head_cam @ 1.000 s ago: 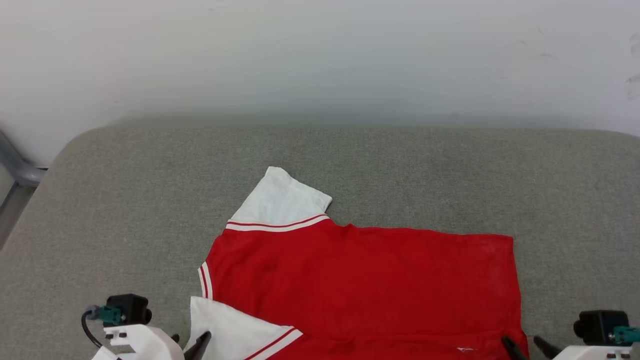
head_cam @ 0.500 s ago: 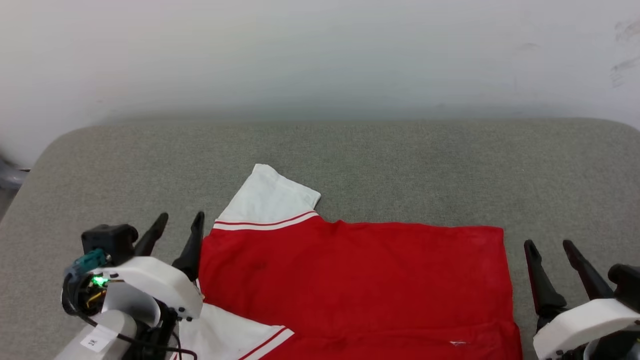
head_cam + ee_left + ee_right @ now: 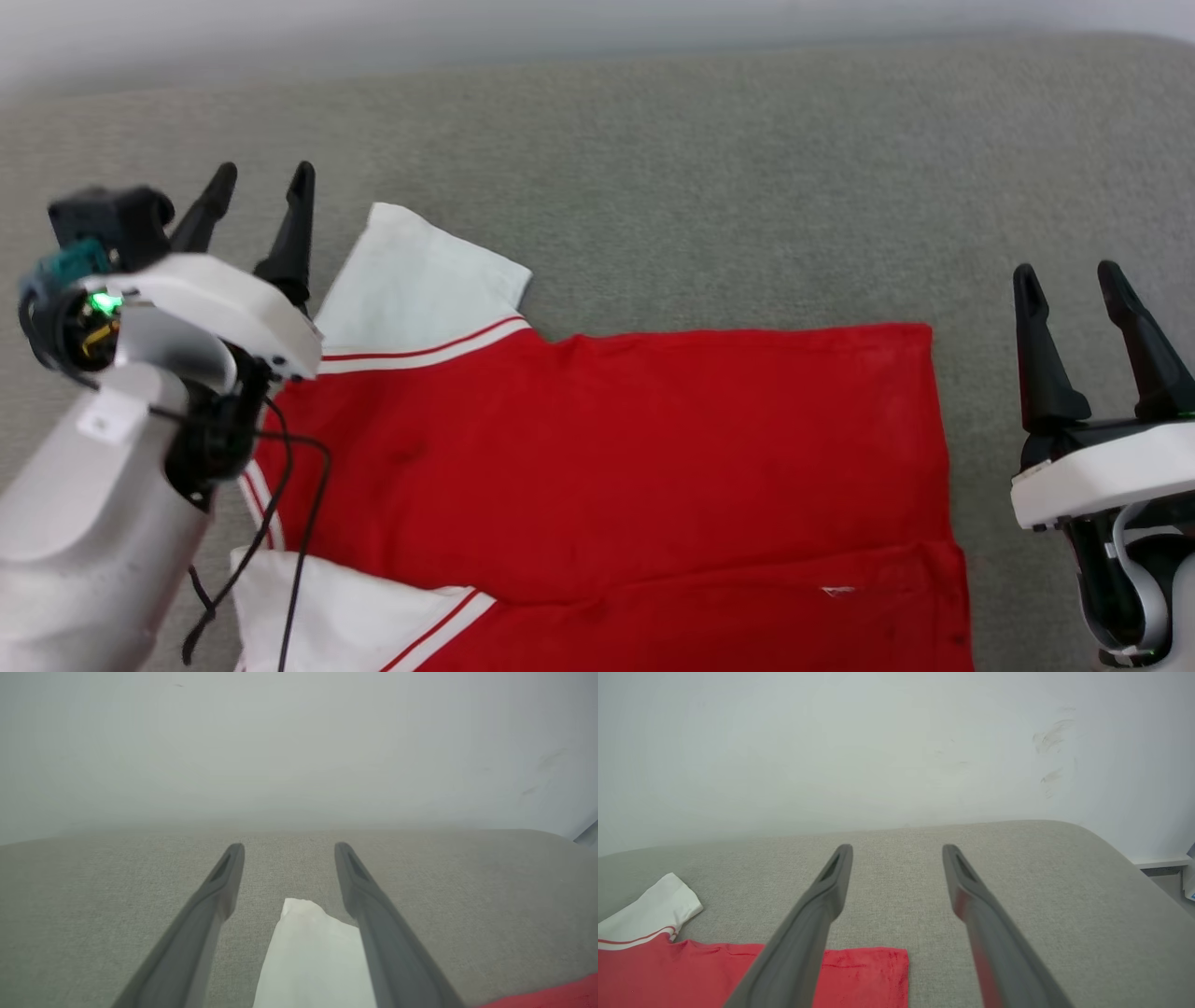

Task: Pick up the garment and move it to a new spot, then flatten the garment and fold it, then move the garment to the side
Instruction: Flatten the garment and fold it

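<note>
Red jersey T-shirt with white sleeves [image 3: 616, 448] lies flat on the grey fabric cushion [image 3: 747, 168], lengthwise between parted jaws: left gripper [image 3: 262, 177] beside its far sleeve [image 3: 420, 275], right gripper [image 3: 1067, 273] just off its hem [image 3: 936, 429].

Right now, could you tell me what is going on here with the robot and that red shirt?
The robot is working on the garment, which lies spread out sideways on the grey padded surface, sleeves toward the robot's left and hem toward its right. Both grippers are open and hold nothing. The left gripper hovers by the far white sleeve, and the right gripper hovers just off the hem's far corner. It looks set to grasp that far edge, probably for a fold.
</note>
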